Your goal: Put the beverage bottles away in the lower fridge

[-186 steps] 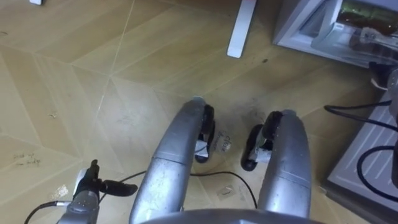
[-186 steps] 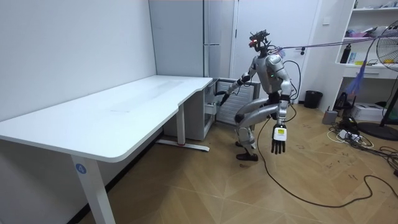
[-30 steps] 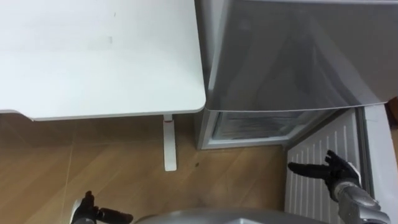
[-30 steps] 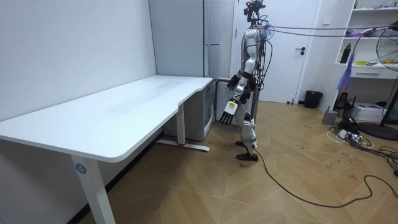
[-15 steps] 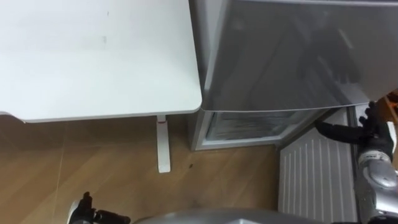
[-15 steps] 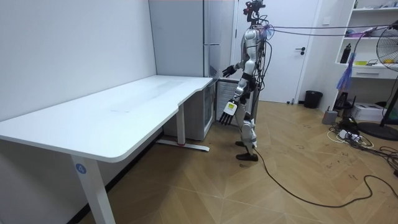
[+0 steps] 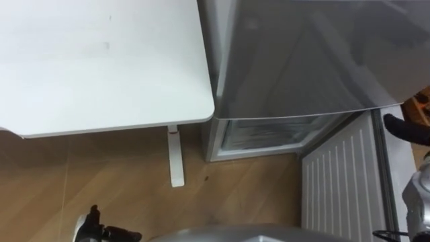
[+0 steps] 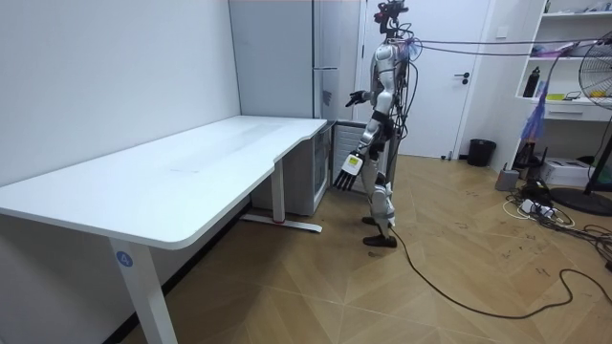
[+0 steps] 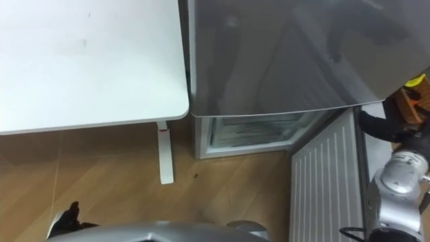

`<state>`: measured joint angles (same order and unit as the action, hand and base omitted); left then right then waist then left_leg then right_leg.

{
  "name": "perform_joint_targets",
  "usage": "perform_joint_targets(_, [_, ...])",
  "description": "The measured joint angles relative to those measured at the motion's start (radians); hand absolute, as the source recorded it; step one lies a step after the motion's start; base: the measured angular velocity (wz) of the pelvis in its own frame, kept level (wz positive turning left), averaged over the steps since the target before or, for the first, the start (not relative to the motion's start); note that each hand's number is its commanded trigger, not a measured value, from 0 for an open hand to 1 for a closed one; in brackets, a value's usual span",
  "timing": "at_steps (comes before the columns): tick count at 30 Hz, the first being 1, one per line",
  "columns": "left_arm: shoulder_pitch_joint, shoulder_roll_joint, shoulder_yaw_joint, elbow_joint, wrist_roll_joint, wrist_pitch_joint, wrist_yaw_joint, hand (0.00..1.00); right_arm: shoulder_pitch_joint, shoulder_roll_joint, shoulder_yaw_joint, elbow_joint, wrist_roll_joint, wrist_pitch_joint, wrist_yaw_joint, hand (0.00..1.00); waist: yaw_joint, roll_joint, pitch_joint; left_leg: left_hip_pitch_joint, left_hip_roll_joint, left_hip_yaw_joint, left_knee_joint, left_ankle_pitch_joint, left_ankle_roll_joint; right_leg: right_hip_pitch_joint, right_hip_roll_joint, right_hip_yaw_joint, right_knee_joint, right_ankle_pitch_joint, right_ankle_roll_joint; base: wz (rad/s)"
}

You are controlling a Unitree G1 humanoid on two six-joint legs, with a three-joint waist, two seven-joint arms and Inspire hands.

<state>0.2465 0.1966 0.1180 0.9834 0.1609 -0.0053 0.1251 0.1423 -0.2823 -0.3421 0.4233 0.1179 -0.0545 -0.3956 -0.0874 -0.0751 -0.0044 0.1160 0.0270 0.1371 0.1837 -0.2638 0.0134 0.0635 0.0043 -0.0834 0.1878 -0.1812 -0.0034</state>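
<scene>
Right robot hand (image 9: 381, 128) higher, beside fridge (image 9: 282, 54)

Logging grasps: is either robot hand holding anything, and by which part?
Nothing is held: the left robot hand hangs open, the right robot hand is raised open beside the fridge.

The robot stands before the fridge (image 7: 302, 54), at the end of the worktop (image 7: 101, 60). Its right hand (image 9: 384, 129) is held out just right of the fridge's upper door. The open lower compartment (image 7: 265, 134) lies below and to the left of that hand, and the open lower door (image 7: 336, 185) lies directly beneath it. The worktop is well left of that hand, its edge just beside the fridge's side. The left hand (image 7: 99, 232) hangs low over the floor (image 7: 67, 175), with the worktop's leg (image 7: 175, 158) ahead and to its right.
</scene>
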Motion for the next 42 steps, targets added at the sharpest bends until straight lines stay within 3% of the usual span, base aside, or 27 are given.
perform_joint_targets(6, [0.015,-0.001,0.013,-0.013,0.003,0.007,0.0,0.0,0.019,0.0,-0.046,0.021,0.049,0.0,-0.085,0.0,-0.011,0.0,-0.001,0.0,-0.001,0.0,-0.003,0.001,0.0,-0.003,0.0,0.002,-0.002,0.0,0.0,0.0])
perform_joint_targets(11, [0.018,0.001,0.015,-0.011,0.002,0.024,0.0,0.0,0.023,0.001,-0.046,0.146,0.252,0.009,-0.09,0.0,-0.021,-0.01,-0.0005,0.003,-0.001,-0.001,-0.002,0.001,0.0,0.0,0.0,0.001,-0.004,0.0,0.0,0.0])
perform_joint_targets(17, [0.019,-0.005,0.014,-0.013,0.002,0.036,0.0,0.0,0.025,0.002,-0.045,0.283,0.333,0.027,-0.03,0.0,-0.027,-0.003,0.0001,0.007,0.0,0.003,-0.002,0.001,0.0,0.002,0.0,0.006,-0.001,0.0,0.0,0.0])
perform_joint_targets(20, [0.018,-0.013,0.023,-0.012,0.008,0.038,-0.009,0.0,0.028,0.004,-0.046,0.336,0.438,0.028,0.006,0.0,-0.023,0.003,0.0041,0.011,0.0,0.011,-0.004,0.001,0.0,0.004,0.0,0.01,-0.002,0.0,0.0,-0.04])
perform_joint_targets(23, [0.02,-0.012,0.035,-0.012,0.009,0.038,-0.009,0.0,0.028,0.002,-0.046,0.342,0.48,0.006,0.014,0.0,-0.02,0.007,0.005,0.012,0.001,0.022,-0.009,0.001,0.0,0.0,0.001,0.018,-0.003,0.0,0.0,-0.1])
perform_joint_targets(27, [0.021,-0.011,0.036,-0.012,0.01,0.038,-0.006,0.0,0.045,0.003,-0.046,0.356,0.497,0.0,0.051,0.0,-0.022,0.007,-0.0009,0.01,0.001,0.023,-0.011,0.001,0.0,-0.012,0.002,0.015,-0.003,0.0,0.0,-0.01])
perform_joint_targets(33, [0.02,-0.011,0.033,-0.012,0.031,0.043,-0.005,0.0,0.06,0.03,-0.045,0.362,0.525,0.002,0.084,0.0,-0.024,-0.009,-0.0064,0.007,0.001,0.024,-0.012,0.002,0.0,-0.009,0.0,0.012,-0.002,0.001,0.001,0.0])
perform_joint_targets(42, [-0.006,-0.005,0.001,0.017,0.029,0.044,-0.001,0.0,0.049,0.059,-0.023,0.358,0.647,-0.001,0.118,0.0,-0.017,-0.008,-0.0048,0.009,0.001,0.042,-0.004,0.002,0.002,-0.014,-0.003,0.018,0.004,0.007,0.003,-0.06])
